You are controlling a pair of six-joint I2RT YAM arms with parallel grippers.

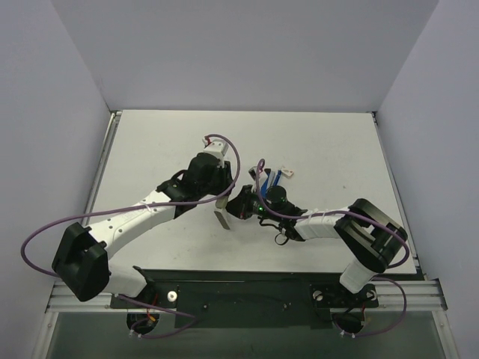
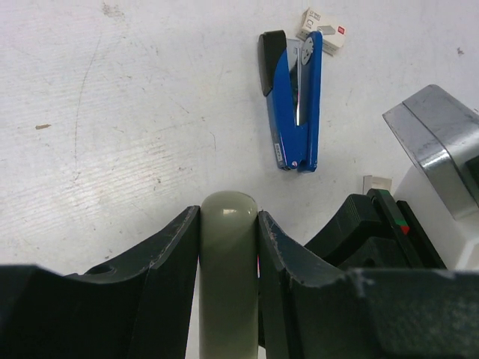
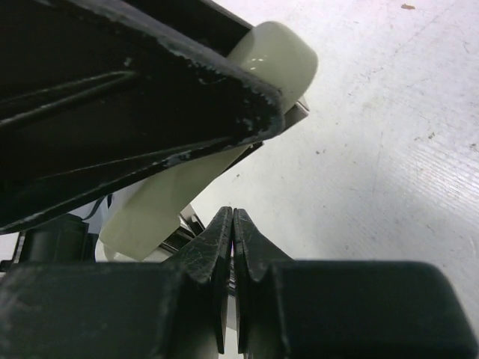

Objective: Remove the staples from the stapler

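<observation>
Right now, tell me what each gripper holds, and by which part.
Left gripper clamps a pale grey bar by its sides, just below its rounded end. Right gripper is shut; whether it pinches anything cannot be told.

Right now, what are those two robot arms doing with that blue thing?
The left arm has its jaws shut on a pale rounded bar. The right arm sits close beside it, jaws pressed together; I can't see anything between them. The blue stapler lies on the table a little beyond both, next to a small white box. Neither arm is touching it, and I can't make out any loose staples.
</observation>
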